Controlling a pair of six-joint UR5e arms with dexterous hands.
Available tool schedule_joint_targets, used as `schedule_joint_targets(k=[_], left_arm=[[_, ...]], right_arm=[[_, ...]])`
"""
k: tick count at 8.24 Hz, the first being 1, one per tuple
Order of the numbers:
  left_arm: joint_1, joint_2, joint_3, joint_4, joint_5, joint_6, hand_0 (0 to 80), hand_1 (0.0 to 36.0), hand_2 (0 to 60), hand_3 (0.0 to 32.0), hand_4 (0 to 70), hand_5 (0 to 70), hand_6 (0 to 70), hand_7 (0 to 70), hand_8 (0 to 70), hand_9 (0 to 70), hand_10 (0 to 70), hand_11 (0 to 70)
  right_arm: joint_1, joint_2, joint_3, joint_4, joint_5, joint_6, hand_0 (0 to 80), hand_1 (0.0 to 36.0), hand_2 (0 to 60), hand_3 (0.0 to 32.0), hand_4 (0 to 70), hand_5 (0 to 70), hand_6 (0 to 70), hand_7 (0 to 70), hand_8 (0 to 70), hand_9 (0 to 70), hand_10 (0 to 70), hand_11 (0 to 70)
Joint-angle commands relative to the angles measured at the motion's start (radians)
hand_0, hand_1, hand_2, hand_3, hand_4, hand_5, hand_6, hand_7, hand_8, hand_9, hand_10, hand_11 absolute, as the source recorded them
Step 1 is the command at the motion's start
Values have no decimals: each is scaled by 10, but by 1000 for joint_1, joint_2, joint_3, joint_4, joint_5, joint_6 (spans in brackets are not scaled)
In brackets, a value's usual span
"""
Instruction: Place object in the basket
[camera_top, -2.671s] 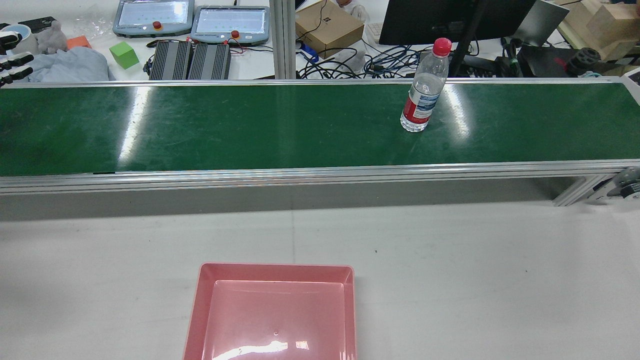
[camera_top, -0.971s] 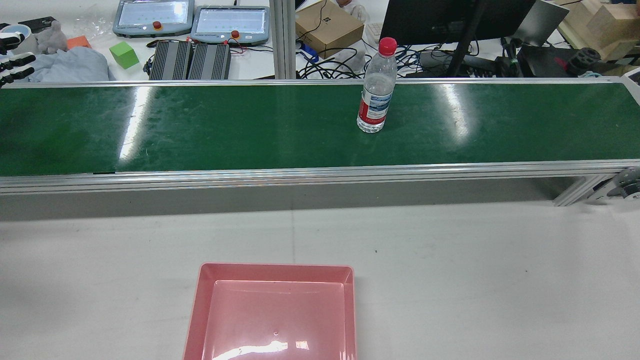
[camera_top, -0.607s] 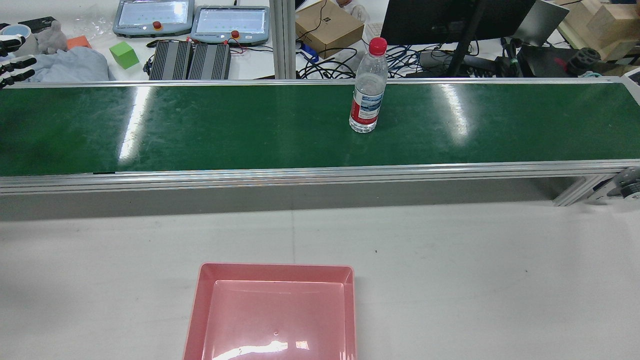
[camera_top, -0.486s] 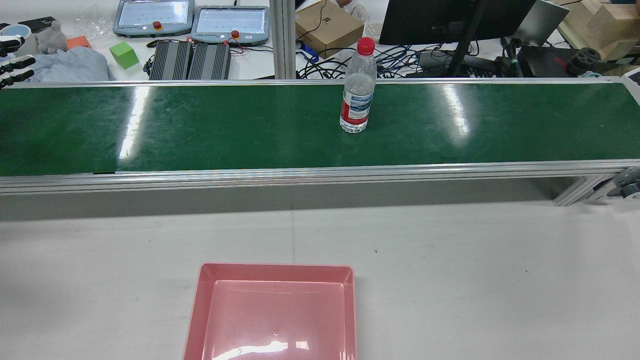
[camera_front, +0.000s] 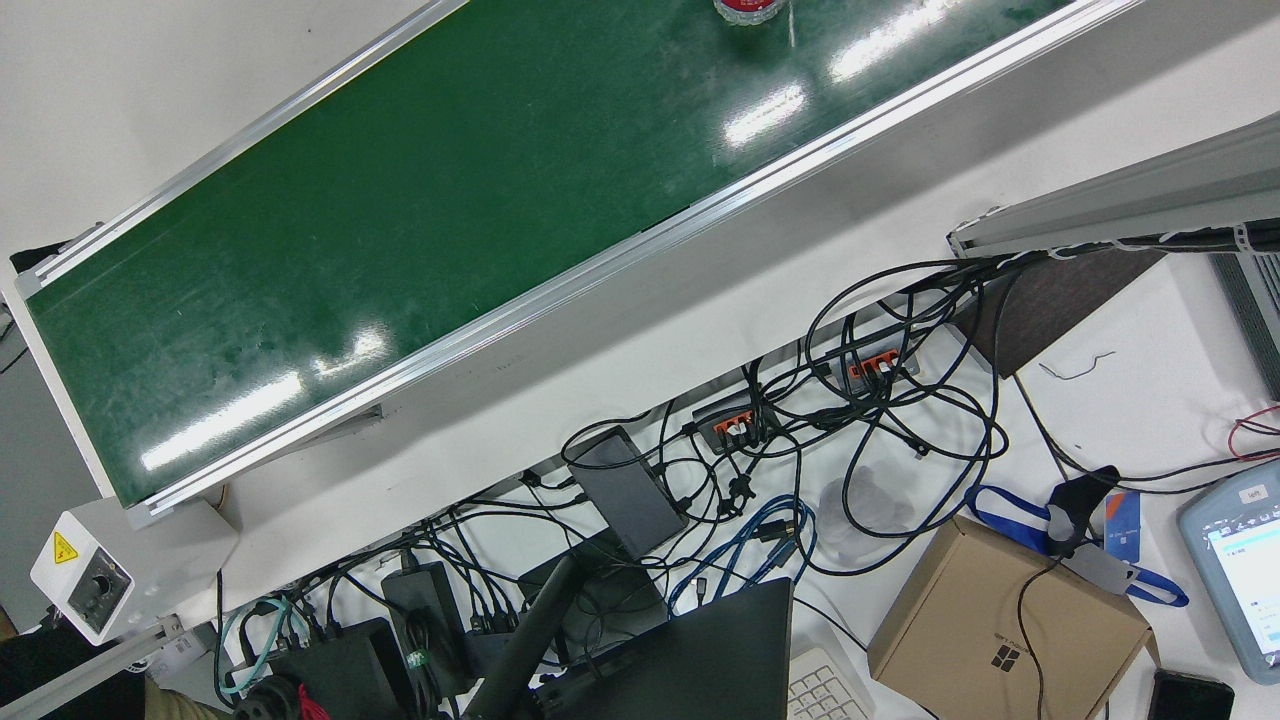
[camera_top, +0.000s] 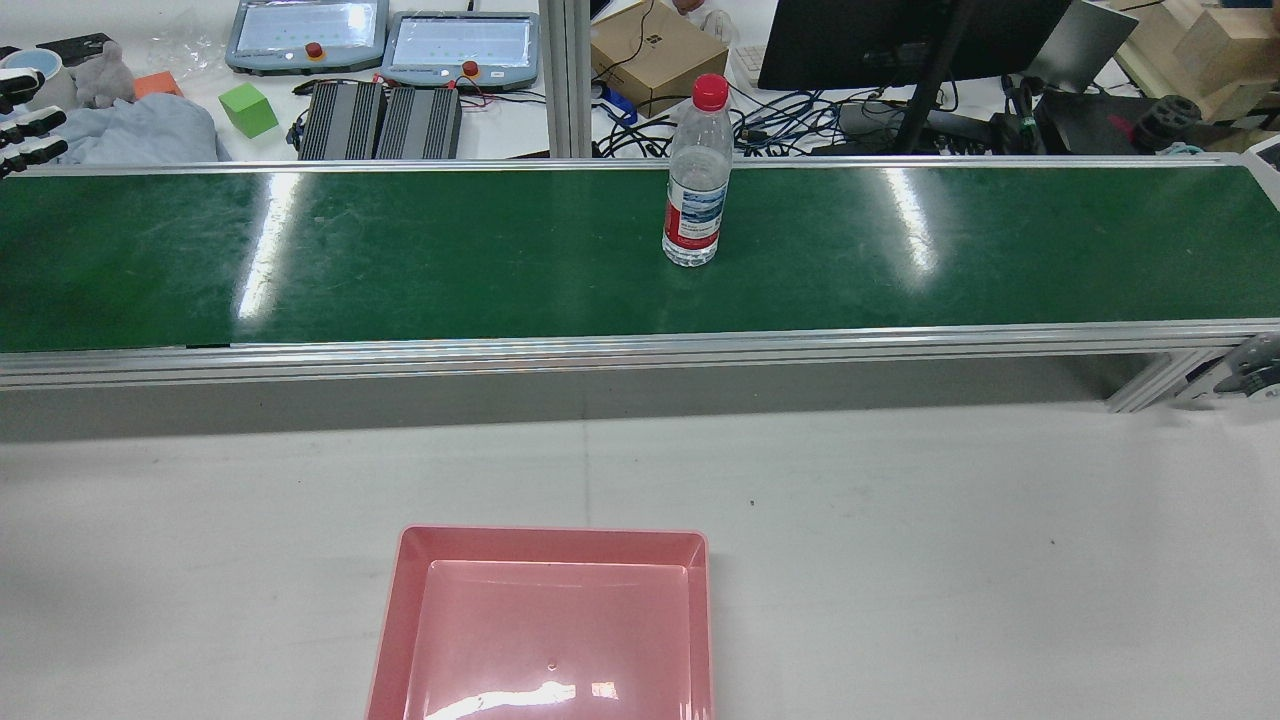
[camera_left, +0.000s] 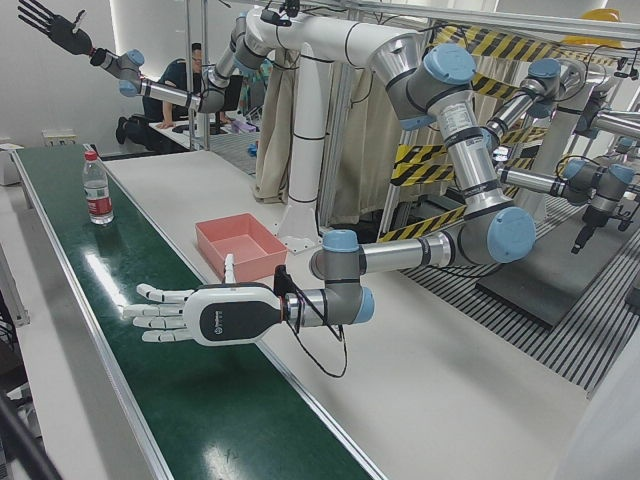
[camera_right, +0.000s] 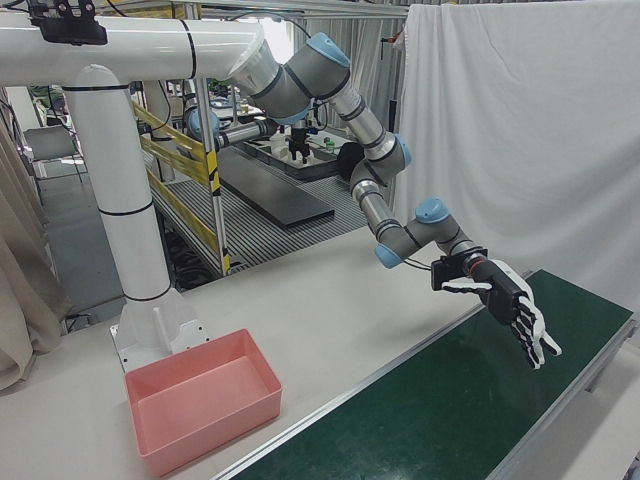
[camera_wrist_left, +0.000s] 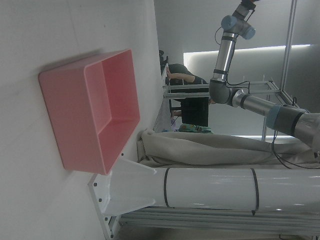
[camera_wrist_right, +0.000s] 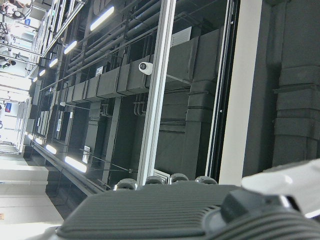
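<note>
We see the bottle (camera_top: 695, 190) standing upright on the green belt (camera_top: 400, 250), near its middle in the rear view, at about 1 o'clock from the pink basket (camera_top: 397, 610). The basket is on the white table (camera_top: 950, 560), at 6 o'clock in that view. The left hand (camera_left: 215, 315) hovers over the belt with fingers spread and holds nothing, well apart from the bottle. The right hand (camera_left: 50, 25) is raised high, fingers also spread and free.
</note>
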Motion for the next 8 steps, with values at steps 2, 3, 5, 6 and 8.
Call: schedule_joint_targets(k=[2,3,5,6,8], left_arm=[[-27,0,-2,1,0,-7,586,68,0,74,11,254,57,34,76,96,74,125],[-26,0,-2,1,0,-4,582,65,0,70,25,256,60,37,84,102,77,128],[-21,2,-1,1,0,-1,578,62,0,62,56,259,70,42,104,116,81,132],[-21,2,-1,1,0,-1,575,61,0,62,53,263,70,42,106,118,79,129],[-24,-6,-22,7,0,-12,576,60,0,62,55,259,72,41,100,113,90,145]], right_arm=[[0,0,0,-1,0,0,0,0,0,0,0,0,0,0,0,0,0,0],[0,0,0,1,0,0,0,0,0,0,0,0,0,0,0,0,0,0],[0,0,0,1,0,0,0,0,0,0,0,0,0,0,0,0,0,0],[0,0,0,-1,0,0,0,0,0,0,0,0,0,0,0,0,0,0],[0,0,0,1,0,0,0,0,0,0,0,0,0,0,0,0,0,0]])
